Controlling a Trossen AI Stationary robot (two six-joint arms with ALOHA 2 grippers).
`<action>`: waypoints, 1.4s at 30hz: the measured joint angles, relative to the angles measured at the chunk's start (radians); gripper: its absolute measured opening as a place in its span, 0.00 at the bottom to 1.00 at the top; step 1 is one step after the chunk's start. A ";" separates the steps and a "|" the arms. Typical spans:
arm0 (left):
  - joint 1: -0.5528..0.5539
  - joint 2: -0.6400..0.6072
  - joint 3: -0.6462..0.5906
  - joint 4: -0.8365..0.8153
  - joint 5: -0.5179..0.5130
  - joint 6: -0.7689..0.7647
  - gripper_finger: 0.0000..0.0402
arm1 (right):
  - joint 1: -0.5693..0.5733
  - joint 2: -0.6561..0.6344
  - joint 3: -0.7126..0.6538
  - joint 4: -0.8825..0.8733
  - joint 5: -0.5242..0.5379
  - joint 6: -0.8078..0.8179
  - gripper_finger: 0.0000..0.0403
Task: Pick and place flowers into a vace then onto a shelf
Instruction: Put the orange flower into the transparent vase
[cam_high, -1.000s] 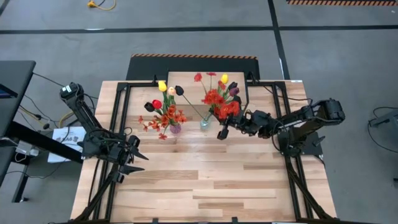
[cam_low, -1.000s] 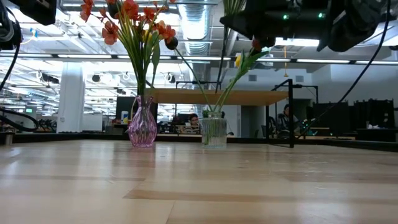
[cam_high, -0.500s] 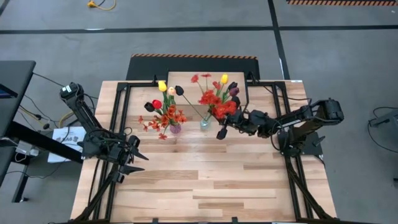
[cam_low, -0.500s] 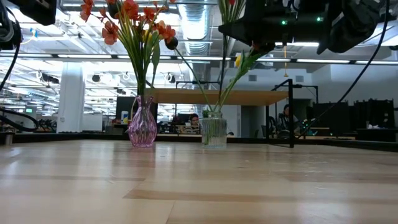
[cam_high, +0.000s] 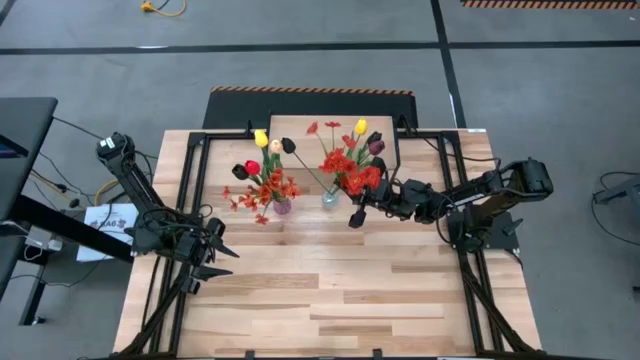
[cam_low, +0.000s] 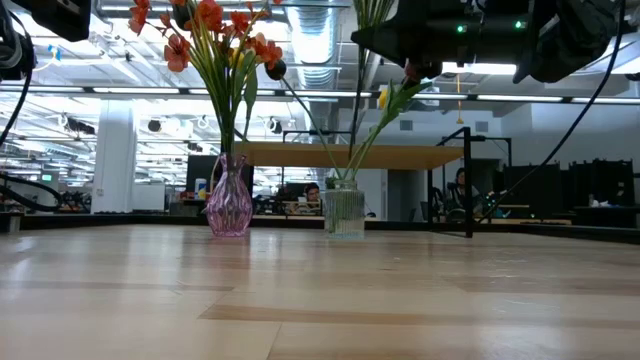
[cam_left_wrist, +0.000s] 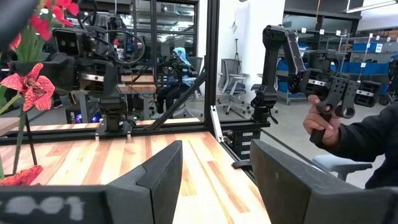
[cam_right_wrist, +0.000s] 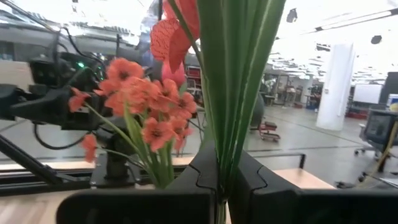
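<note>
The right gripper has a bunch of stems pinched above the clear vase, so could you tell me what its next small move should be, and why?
Probably lower the bunch straight down. The right gripper is shut on the flowers, whose stems run between its fingers, and it hangs above the clear vase, so the stem ends likely need seating before release.

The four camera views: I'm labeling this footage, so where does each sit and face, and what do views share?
High view: overhead, facing down; left gripper, right gripper, shelf.
Low view: tabletop height, facing the purple vase and clear vase; arms overhead.
Left wrist view: over its open fingers toward a person's hand.
Right wrist view: fingers shut on green stems.
High and low views share both vases.
</note>
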 joint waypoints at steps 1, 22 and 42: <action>0.000 0.000 0.000 0.000 0.000 0.000 0.44 | 0.005 0.000 0.000 0.005 0.000 0.000 0.00; 0.000 0.000 0.000 -0.003 0.009 -0.009 0.44 | 0.255 -0.339 -0.088 -0.475 0.007 0.097 0.00; 0.000 0.000 0.000 -0.009 0.007 -0.029 0.44 | 0.232 -0.607 -0.548 0.105 -0.253 0.105 0.00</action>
